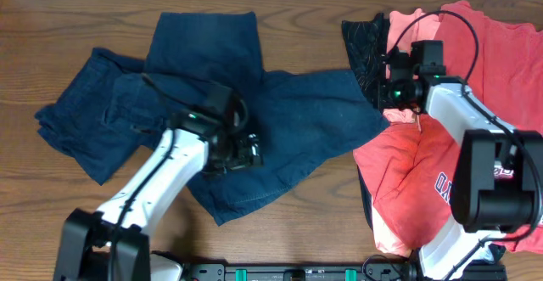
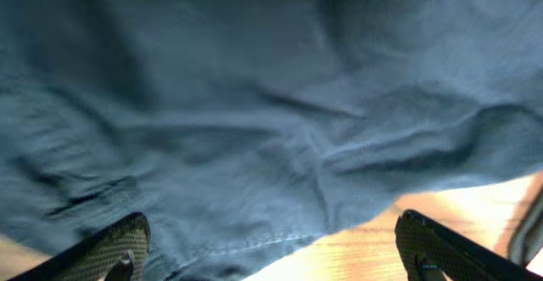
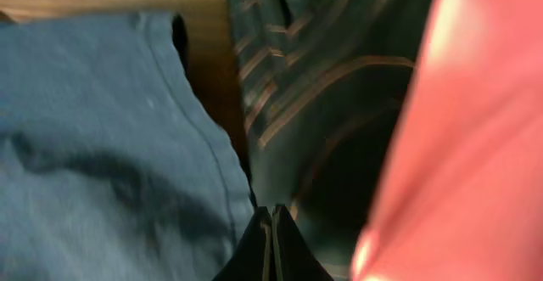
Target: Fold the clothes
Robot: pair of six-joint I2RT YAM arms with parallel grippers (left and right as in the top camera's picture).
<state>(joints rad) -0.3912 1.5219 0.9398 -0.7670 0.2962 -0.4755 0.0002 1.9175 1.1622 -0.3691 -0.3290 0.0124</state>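
Note:
A dark blue denim garment [image 1: 297, 120] lies crumpled and spread over the left and middle of the wooden table [image 1: 51, 196]. My left gripper [image 1: 246, 152] is low over its middle, open and empty. In the left wrist view its fingers [image 2: 271, 223] are wide apart above the blue cloth [image 2: 254, 103], near a hem. My right gripper [image 1: 389, 90] is at the garment's right tip, beside a dark patterned garment [image 1: 365, 43]. In the right wrist view its fingers [image 3: 271, 217] are pressed together over the seam between the blue cloth [image 3: 93, 145] and the patterned cloth [image 3: 322, 86].
A pile of red and coral clothes [image 1: 501, 52] covers the right side of the table. It includes a red sweatshirt with lettering [image 1: 416, 179] at the front right. Red cloth [image 3: 475, 128] fills the right of the right wrist view. Bare wood [image 2: 382, 247] shows beside the hem.

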